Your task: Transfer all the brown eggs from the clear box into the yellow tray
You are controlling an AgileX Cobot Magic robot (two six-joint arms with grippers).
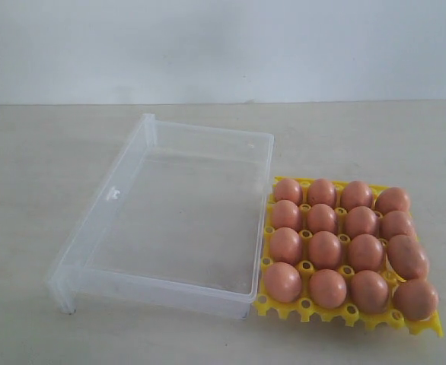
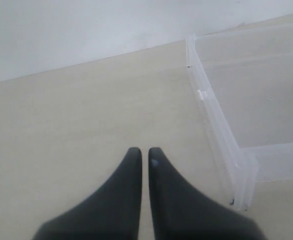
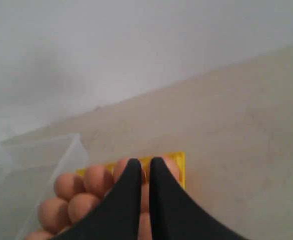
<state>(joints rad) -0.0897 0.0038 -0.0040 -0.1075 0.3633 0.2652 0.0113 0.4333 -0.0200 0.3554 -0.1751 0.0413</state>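
Several brown eggs (image 1: 326, 249) fill the cells of the yellow tray (image 1: 345, 313), which stands against the right side of the clear box (image 1: 101, 209). No egg lies in the box. Neither gripper shows in the exterior view. In the left wrist view my left gripper (image 2: 145, 152) hangs shut over bare table, apart from the clear box (image 2: 214, 125), with nothing between its fingers. In the right wrist view my right gripper (image 3: 145, 162) is shut and holds nothing, above the brown eggs (image 3: 69, 186) near a corner of the yellow tray (image 3: 180, 165).
A pale wall rises behind the beige table (image 1: 40, 152). The clear box (image 3: 46, 155) shows beside the tray in the right wrist view. Bare table (image 3: 246, 150) lies beyond the tray's outer edge.
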